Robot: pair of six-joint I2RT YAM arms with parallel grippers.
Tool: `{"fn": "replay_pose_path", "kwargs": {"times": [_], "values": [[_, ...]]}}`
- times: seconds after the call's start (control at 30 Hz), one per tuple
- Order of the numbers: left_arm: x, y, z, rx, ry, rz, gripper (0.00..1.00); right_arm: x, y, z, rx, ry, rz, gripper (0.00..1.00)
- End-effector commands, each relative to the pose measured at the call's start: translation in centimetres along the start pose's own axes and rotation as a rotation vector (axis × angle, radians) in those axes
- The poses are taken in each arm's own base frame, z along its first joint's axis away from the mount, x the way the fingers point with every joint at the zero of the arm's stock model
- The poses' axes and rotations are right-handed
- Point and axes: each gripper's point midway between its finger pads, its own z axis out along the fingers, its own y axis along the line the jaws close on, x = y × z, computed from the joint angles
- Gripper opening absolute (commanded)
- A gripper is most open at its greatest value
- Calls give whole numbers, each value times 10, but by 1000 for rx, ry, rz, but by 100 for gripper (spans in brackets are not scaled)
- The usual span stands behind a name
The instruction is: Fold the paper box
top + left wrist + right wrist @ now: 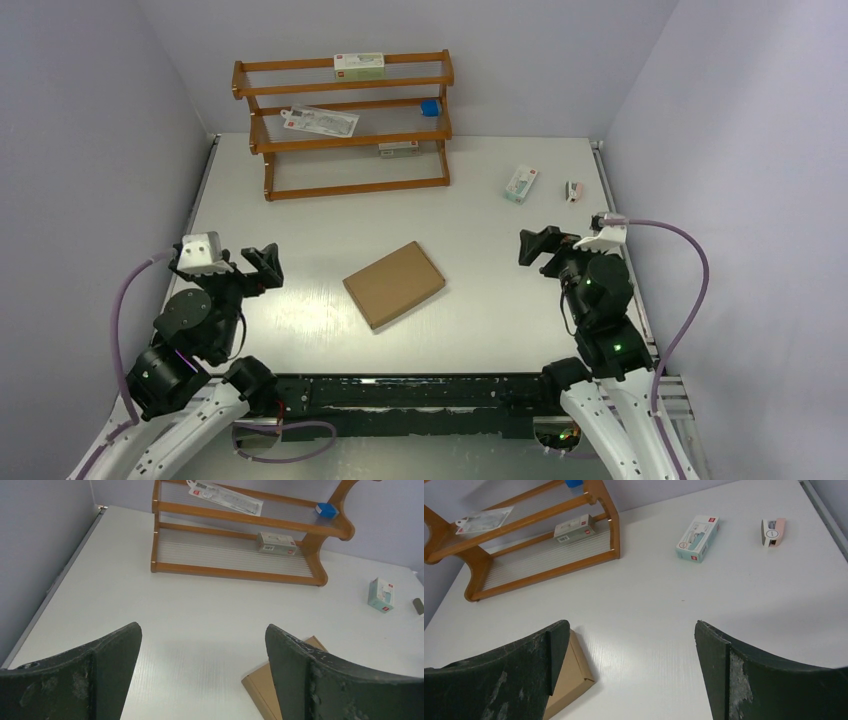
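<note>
left arm [187, 316], right arm [601, 292], jaws spread

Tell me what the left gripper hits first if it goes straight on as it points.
Probably bare table, short of the wooden rack; the paper box lies right of that line.

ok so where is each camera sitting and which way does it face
top external: fixed above and behind the arm bases, looking down over the table; both arms show, left gripper and right gripper open either side of the paper box
left wrist: on the left wrist, facing the far wooden rack; its two fingers frame the bottom
right wrist: on the right wrist, facing far-left toward the rack; its fingers frame the bottom
shared: both wrist views catch the box's corner, the rack and the white-and-green carton
</note>
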Motion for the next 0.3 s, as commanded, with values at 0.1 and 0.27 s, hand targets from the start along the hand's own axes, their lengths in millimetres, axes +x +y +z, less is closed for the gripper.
{"fn": "replay_pose_path", "kwargs": {"times": [0.1, 0.27], "values": [[-1, 1, 6, -6, -1, 31, 98, -5, 5, -3, -35, -30, -13, 100], [0, 2, 9, -13, 2, 37, 98, -4, 7, -2, -48, -25, -21, 100]]}}
